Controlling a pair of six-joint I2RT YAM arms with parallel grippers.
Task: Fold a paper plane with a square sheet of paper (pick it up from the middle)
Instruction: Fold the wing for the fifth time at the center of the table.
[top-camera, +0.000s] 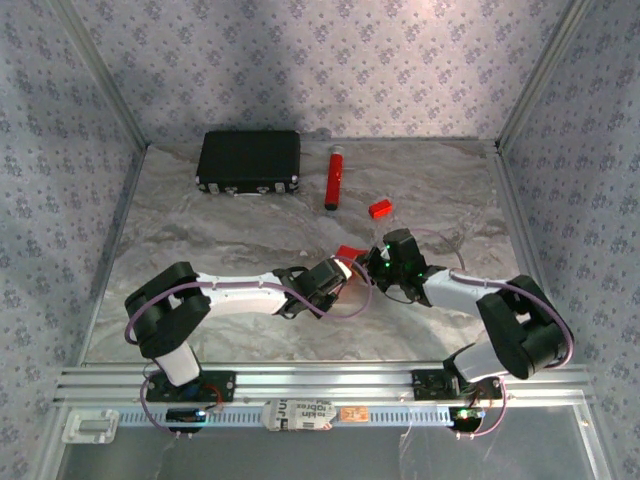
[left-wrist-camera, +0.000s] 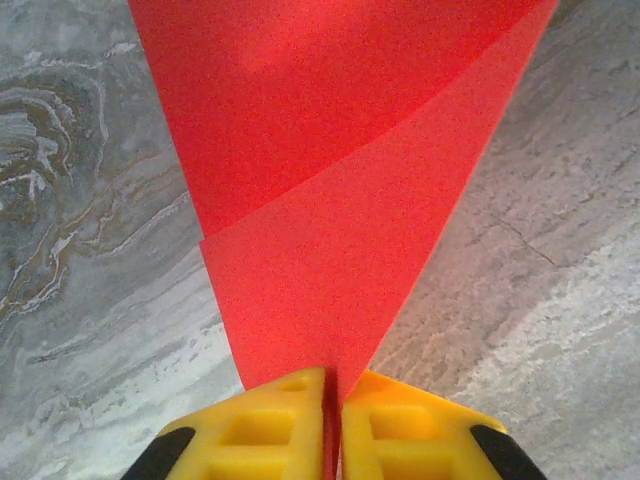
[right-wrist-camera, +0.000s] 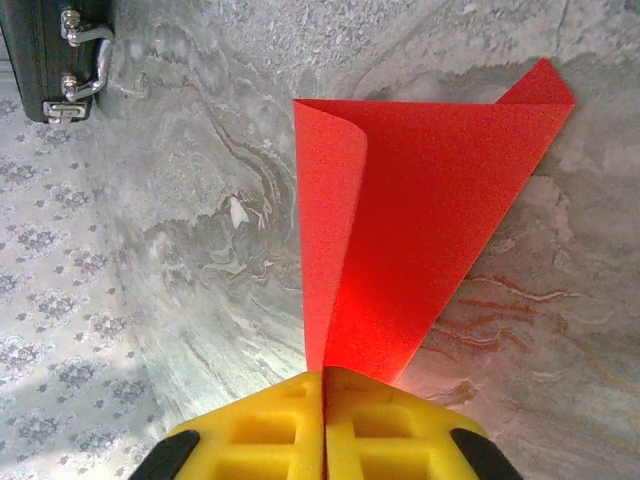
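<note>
The square sheet of paper (top-camera: 349, 251) is thin bright red and lies folded over on itself just in front of the table's middle, between the two wrists. In the left wrist view the sheet (left-wrist-camera: 330, 200) tapers down to a narrow end, with my left gripper (left-wrist-camera: 333, 385) shut on that end. In the right wrist view the paper (right-wrist-camera: 420, 220) curls over at its left edge, and my right gripper (right-wrist-camera: 324, 378) is shut on its near corner. From above, the left gripper (top-camera: 345, 268) and right gripper (top-camera: 378, 258) face each other closely.
A black case (top-camera: 249, 161) stands at the back left and also shows in the right wrist view (right-wrist-camera: 55, 55). A red tube (top-camera: 333, 178) lies behind the grippers, with a tiny red block (top-camera: 379, 209) to its right. Patterned walls enclose three sides.
</note>
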